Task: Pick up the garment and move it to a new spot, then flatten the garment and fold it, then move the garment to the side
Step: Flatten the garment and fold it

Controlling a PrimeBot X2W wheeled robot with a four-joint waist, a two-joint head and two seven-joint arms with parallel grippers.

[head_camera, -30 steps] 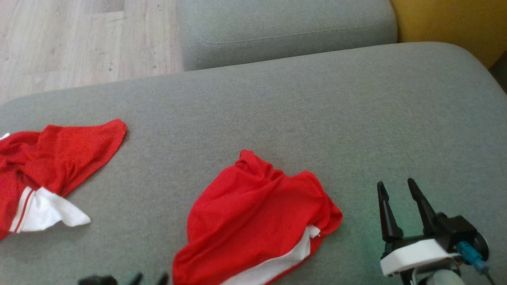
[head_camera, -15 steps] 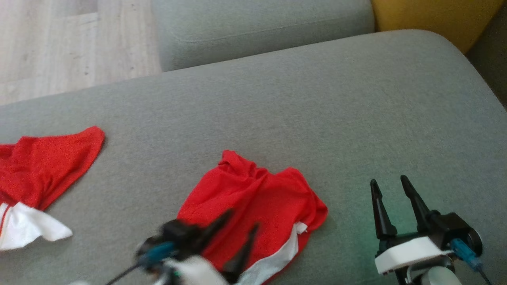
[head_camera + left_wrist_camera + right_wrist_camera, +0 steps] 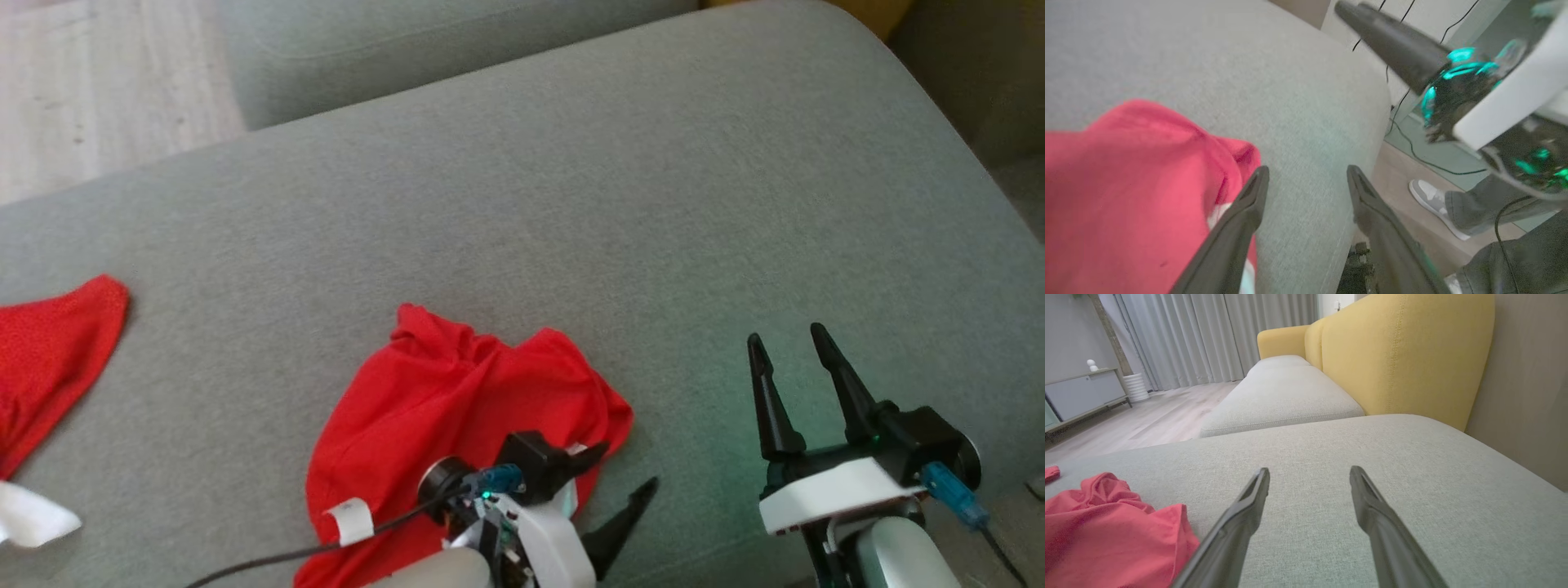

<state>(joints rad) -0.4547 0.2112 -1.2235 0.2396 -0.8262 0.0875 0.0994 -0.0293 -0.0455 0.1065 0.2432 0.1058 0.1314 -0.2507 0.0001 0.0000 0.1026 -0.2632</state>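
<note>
A crumpled red garment (image 3: pixel 441 400) with white trim lies on the grey sofa cushion (image 3: pixel 571 204), near its front edge. My left gripper (image 3: pixel 624 472) hovers open at the garment's near right corner, its fingers pointing right. In the left wrist view one finger stands over the red garment's (image 3: pixel 1126 183) edge and the other over bare cushion, with nothing between them in the left gripper (image 3: pixel 1306 173). To the right of the garment my right gripper (image 3: pixel 784 335) stands open above bare cushion. The right wrist view shows the right gripper (image 3: pixel 1308 469) empty, with the garment (image 3: pixel 1106 522) at the lower left.
A second red piece of clothing (image 3: pixel 49 359) with a white part (image 3: pixel 33 518) lies at the far left. Behind the cushion are another grey seat (image 3: pixel 1282 392) and a yellow backrest (image 3: pixel 1392 355). Wood floor (image 3: pixel 98 82) lies at the back left. A person's shoe (image 3: pixel 1429 196) rests beside the sofa.
The head camera has swung, shifting the whole picture left and turning it. My left gripper has risen from the bottom edge and moved right across the garment to its right corner. The right gripper has kept its place.
</note>
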